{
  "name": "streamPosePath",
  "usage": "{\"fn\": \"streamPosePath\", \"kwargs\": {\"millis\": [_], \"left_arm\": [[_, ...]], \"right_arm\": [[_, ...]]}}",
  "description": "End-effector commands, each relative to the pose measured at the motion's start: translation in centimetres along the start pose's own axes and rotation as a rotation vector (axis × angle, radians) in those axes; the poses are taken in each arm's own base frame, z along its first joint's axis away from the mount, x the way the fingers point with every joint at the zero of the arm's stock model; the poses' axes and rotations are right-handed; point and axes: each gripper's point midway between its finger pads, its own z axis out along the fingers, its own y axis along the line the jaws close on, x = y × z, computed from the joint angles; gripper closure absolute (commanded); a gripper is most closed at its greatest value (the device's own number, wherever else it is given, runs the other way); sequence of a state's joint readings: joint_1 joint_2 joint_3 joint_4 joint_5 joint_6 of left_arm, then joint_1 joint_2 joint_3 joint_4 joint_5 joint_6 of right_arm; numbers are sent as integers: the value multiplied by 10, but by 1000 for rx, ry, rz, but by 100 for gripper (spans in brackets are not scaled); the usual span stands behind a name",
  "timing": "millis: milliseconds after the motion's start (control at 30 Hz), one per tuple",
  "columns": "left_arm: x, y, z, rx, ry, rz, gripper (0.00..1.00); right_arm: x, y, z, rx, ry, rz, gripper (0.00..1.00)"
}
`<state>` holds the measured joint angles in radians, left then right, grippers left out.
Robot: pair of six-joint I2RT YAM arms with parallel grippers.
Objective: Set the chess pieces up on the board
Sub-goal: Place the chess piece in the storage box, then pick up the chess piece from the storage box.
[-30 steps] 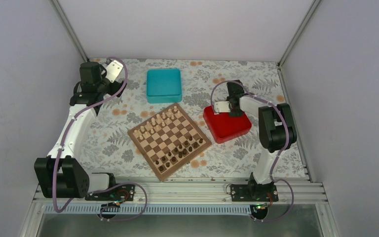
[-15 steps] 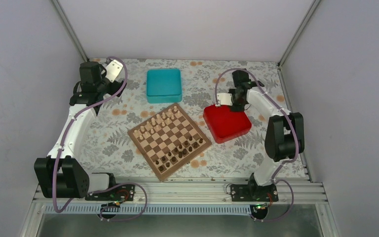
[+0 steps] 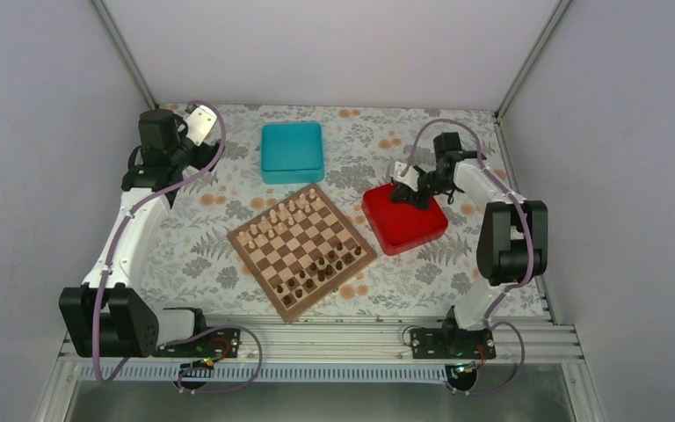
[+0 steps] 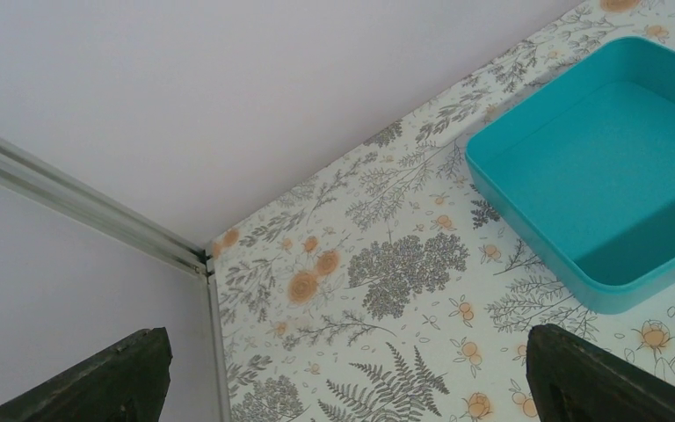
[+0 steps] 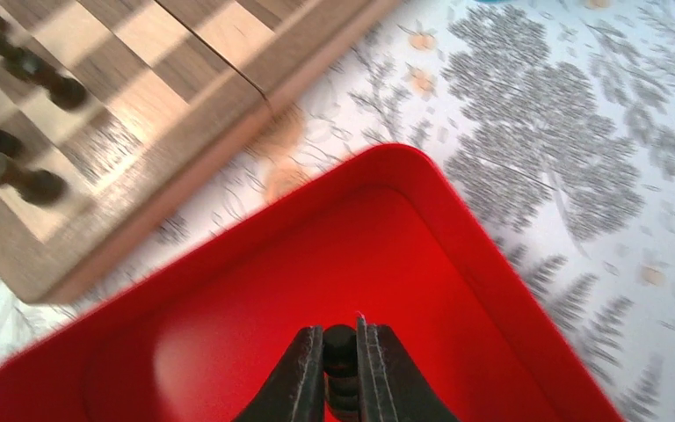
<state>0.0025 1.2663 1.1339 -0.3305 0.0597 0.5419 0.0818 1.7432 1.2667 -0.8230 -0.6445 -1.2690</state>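
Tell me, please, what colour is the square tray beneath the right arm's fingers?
The square plastic tray is bright red, shown best in the right wrist view.

Right wrist: small dark wooden chess piece (image 5: pixel 340 362) mostly hidden between right gripper (image 5: pixel 339 329) fingers, type unreadable. Checkered wooden chessboard (image 5: pixel 193 97) blurred, cropped top-left. Teal square box (image 4: pixel 615 167) cropped right.

Pretty clearly a robotics lab test cell, not anyone's home. I'm boxed in by plain pale panels (image 3: pixel 316 44) held in aluminium struts (image 3: pixel 123 53). My left arm (image 3: pixel 127 237) and right arm (image 3: pixel 510 237) are bolted to a slotted metal rail (image 3: pixel 316 338) at 6 o'clock, with purple cables (image 3: pixel 222 141) looping off them. The only homey bit is the floral sheet covering the worktop (image 3: pixel 193 255).
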Motion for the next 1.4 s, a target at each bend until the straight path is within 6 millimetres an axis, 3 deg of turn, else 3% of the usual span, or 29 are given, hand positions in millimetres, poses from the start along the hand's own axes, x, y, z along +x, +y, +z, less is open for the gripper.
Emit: {"fn": "streamPosePath", "kwargs": {"millis": [0,133,533,800,900,1133,1367], "left_arm": [[-7,4,-7,-20,-25,-2,0],[-9,3,-7,-17,-34,-8,0],[-6,1,-8,-13,-32,-9,0],[-5,1,-7,-14,-29,-7,0],[-4,1,-6,-19,-30,-5,0],[-3,1,-5,-21,-26,-3,0],[-8,0,-5,-4,-41,-8,0]], "right_arm": [[-16,12,8,-81,-222,102,91],[-8,9,7,-89,-286,140,90],[17,1,18,-68,-243,157,87],[24,2,13,-59,-238,178,69],[27,-2,8,-35,-220,183,68],[39,3,1,16,53,79,62],[38,3,-2,-8,264,-1,60]]}}
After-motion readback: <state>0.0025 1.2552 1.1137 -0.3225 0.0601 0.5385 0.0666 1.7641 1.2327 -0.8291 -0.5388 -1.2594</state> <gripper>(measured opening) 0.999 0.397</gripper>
